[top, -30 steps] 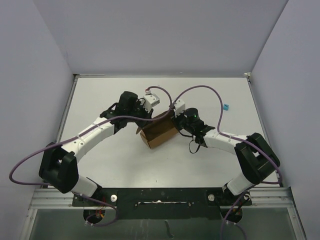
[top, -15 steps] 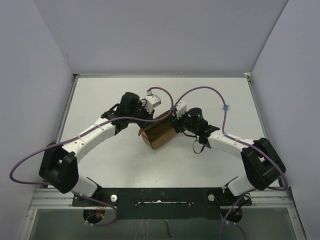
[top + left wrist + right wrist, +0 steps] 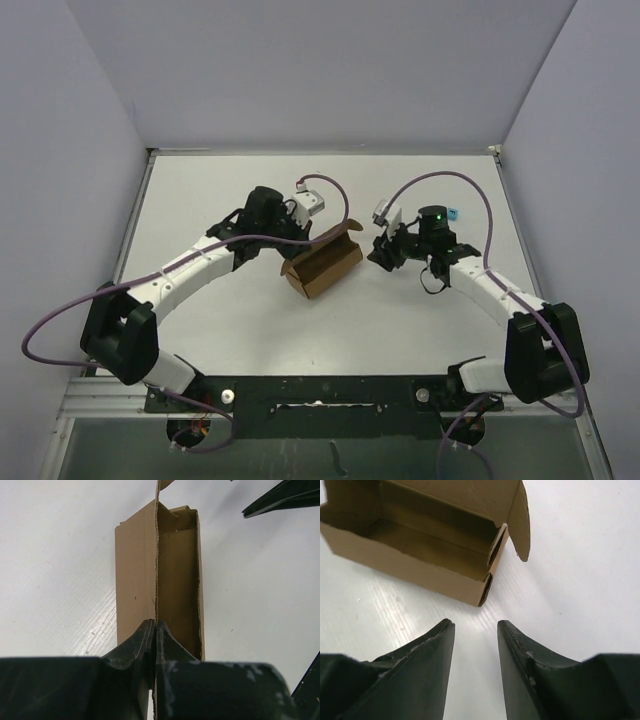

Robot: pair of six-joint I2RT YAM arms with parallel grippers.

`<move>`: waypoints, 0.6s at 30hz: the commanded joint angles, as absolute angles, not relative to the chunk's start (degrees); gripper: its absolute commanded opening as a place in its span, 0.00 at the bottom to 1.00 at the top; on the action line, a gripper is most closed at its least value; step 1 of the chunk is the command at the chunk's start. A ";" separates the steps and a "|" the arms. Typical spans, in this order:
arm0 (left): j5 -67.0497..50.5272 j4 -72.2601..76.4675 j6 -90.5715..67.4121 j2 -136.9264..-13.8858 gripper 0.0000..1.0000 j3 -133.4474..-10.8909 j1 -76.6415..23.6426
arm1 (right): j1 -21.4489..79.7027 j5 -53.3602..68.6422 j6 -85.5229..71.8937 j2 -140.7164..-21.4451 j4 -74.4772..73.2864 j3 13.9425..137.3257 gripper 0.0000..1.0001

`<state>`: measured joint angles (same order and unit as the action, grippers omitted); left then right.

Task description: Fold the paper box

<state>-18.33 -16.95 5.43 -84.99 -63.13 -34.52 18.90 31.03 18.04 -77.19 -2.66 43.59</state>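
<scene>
Paper box (image 3: 176,580) tight in left pincer (image 3: 155,626)

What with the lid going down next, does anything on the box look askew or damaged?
Nothing looks torn or crushed. The paper box is held at an angle above the table, its lid upright, pinched by the left end effector. The lid's rounded end tab juts outward, untucked.

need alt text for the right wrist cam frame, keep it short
An open brown cardboard box is held upper left above a white table, its lid flap raised. At the bottom edge the right arm's two dark fingers stand apart, holding nothing, short of the box's near corner.
</scene>
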 commanded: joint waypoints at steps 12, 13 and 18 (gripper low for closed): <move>-23.94 -15.13 -3.82 -88.14 0.00 -62.73 -36.07 | 21.57 49.02 43.25 -81.60 -22.63 51.11 0.10; -24.10 -14.74 -4.18 -88.23 0.00 -62.30 -36.16 | 21.26 49.05 43.06 -81.60 -22.97 51.37 0.09; -25.55 -12.85 -6.05 -89.04 0.00 -60.43 -36.43 | 17.87 51.70 43.10 -79.38 -24.10 51.64 0.11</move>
<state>-23.20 -16.05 -3.57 -87.26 -61.47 -36.07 20.05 48.84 41.50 -82.06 -22.70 48.99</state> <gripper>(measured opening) 0.015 0.101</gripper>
